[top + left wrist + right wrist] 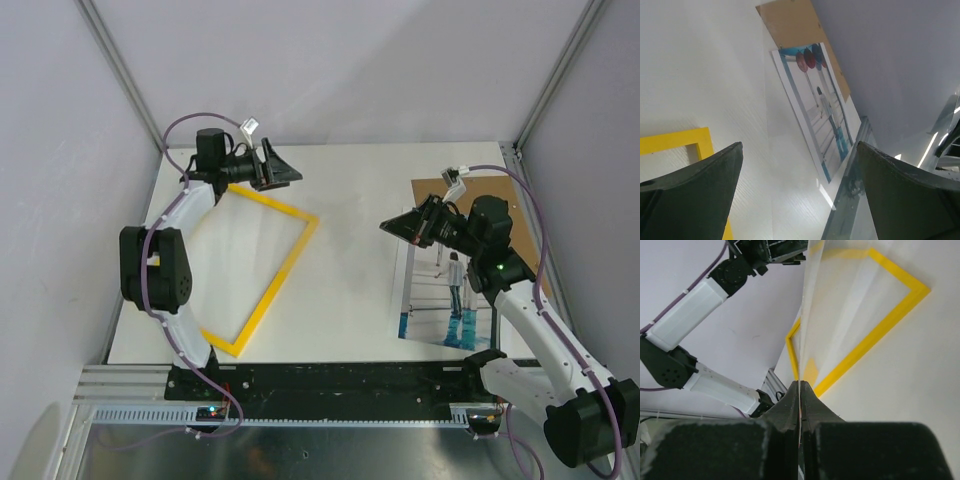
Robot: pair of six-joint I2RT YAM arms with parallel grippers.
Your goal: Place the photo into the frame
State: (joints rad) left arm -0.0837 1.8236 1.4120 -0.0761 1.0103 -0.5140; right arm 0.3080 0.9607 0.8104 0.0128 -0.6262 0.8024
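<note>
The white bench point(350, 300) carries the yellow frame point(280, 282), lying flat just beneath the left end effector point(285, 170), which hangs wide open and empty over the frame's far rail. The photo point(450, 310) lies below and behind the right end effector point(400, 226), overlapping a brown board point(430, 190). That one is pinched tight on the edge of a thin clear sheet point(840, 315). The photo isn't in yet. I'd guess the sheet needs placing first, then a careful edge pickup.
</note>
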